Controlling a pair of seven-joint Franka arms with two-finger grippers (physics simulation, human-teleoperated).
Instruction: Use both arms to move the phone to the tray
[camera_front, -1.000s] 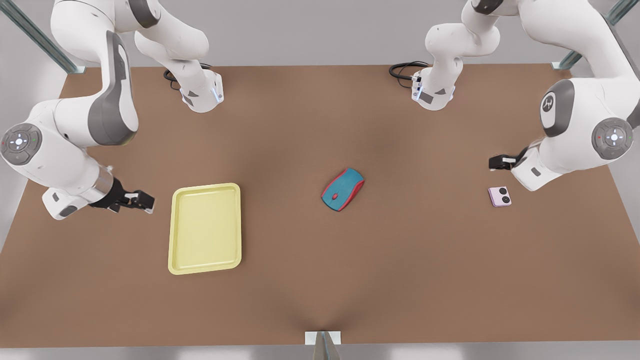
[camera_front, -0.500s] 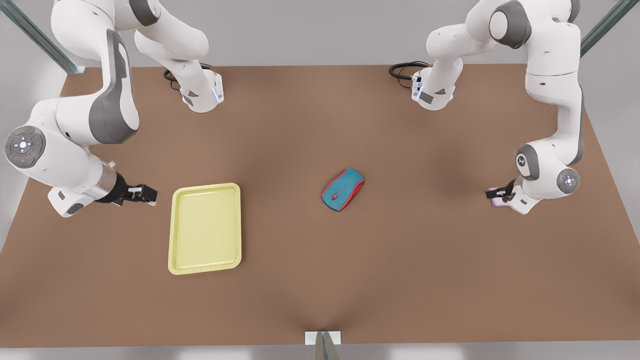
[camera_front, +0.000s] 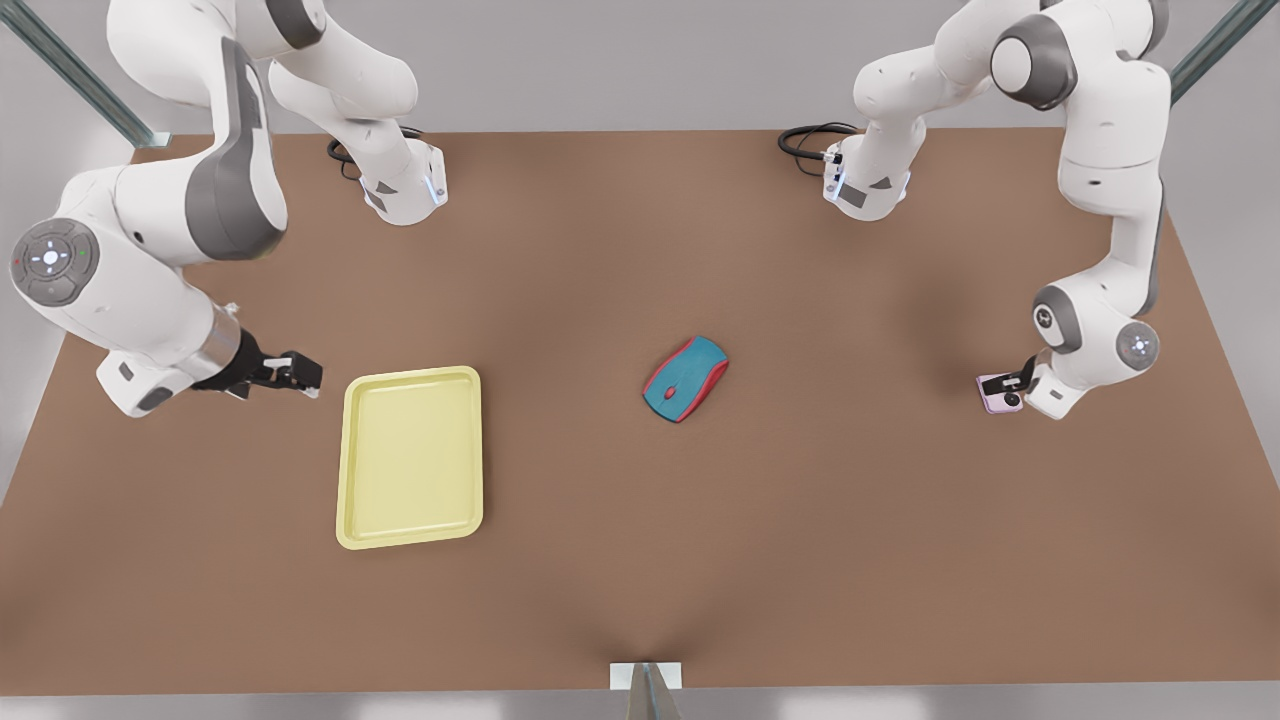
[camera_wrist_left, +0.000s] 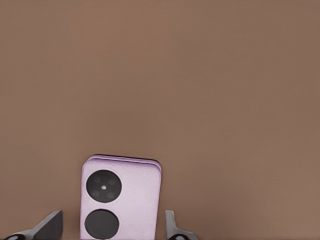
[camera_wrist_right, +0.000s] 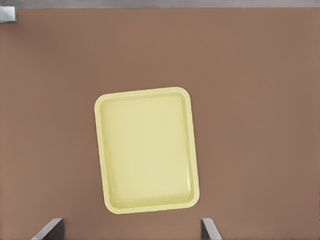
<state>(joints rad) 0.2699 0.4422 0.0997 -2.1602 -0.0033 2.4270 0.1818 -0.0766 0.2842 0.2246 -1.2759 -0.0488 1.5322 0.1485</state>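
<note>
The pale pink phone (camera_front: 993, 397) lies flat on the brown table near the front view's right edge. My left gripper (camera_front: 1012, 385) is low over it. In the left wrist view the phone (camera_wrist_left: 121, 197) sits between the two fingers of my left gripper (camera_wrist_left: 111, 227), which is open, with a small gap on each side. The pale yellow tray (camera_front: 411, 456) lies at the front view's left. My right gripper (camera_front: 300, 375) hovers just beside the tray's far left corner, open and holding nothing. The right wrist view looks down on the tray (camera_wrist_right: 146, 150) past my right gripper (camera_wrist_right: 130, 230).
A teal-and-red computer mouse (camera_front: 685, 378) rests mid-table, between the phone and the tray. Both arm bases (camera_front: 400, 190) (camera_front: 865, 190) stand at the table's far edge, with black cables beside them. A metal bracket (camera_front: 646, 677) marks the near edge.
My left arm swung down and lowered its gripper onto the phone, fingers now straddling it. My right gripper crept slightly toward the tray.
</note>
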